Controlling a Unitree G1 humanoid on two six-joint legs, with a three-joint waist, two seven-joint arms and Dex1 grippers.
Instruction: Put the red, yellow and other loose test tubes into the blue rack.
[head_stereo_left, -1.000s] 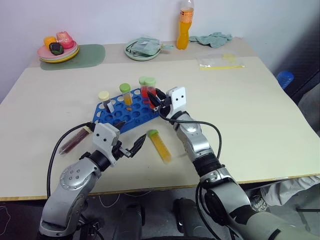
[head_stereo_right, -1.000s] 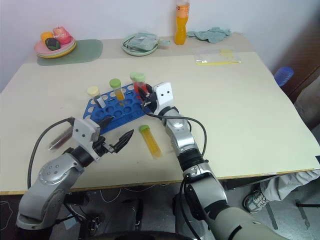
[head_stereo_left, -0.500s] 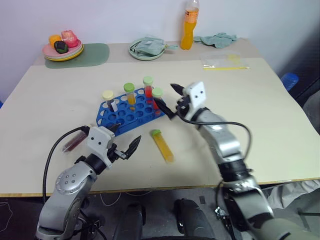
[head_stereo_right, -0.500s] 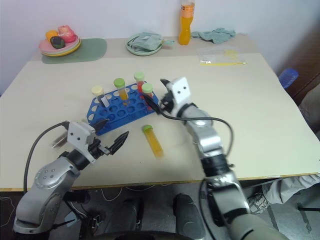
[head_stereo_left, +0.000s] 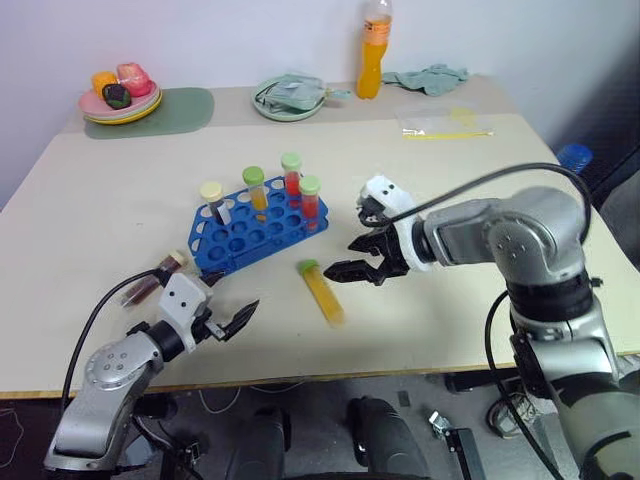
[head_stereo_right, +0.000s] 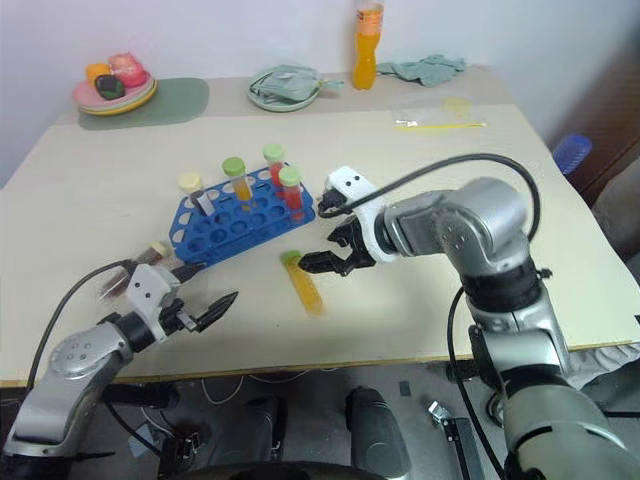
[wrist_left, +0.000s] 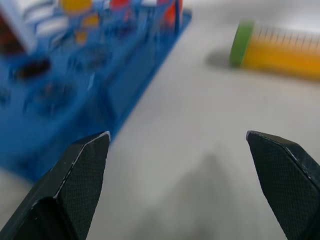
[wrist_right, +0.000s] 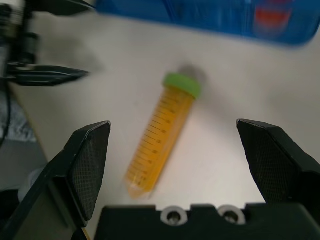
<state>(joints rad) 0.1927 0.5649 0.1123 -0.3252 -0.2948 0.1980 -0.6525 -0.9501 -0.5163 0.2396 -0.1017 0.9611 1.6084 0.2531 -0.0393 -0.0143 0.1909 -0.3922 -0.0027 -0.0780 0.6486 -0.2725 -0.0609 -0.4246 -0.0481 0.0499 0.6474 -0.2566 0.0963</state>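
The yellow test tube (head_stereo_left: 323, 291) (green cap) is lying on the table (head_stereo_left: 480, 190) just in front of the blue rack (head_stereo_left: 245, 232). The right gripper (head_stereo_left: 352, 248) is hovering beside it, jaws spread, empty. The left gripper (head_stereo_left: 232, 318), also released, is hanging near the table's front edge.

- Plate of fruit (head_stereo_left: 120, 103) on a green mat (head_stereo_left: 175, 108), table's 10 o'clock
- Orange bottle (head_stereo_left: 371, 62), 12 o'clock
- Cloth (head_stereo_left: 430, 77) at 1 o'clock
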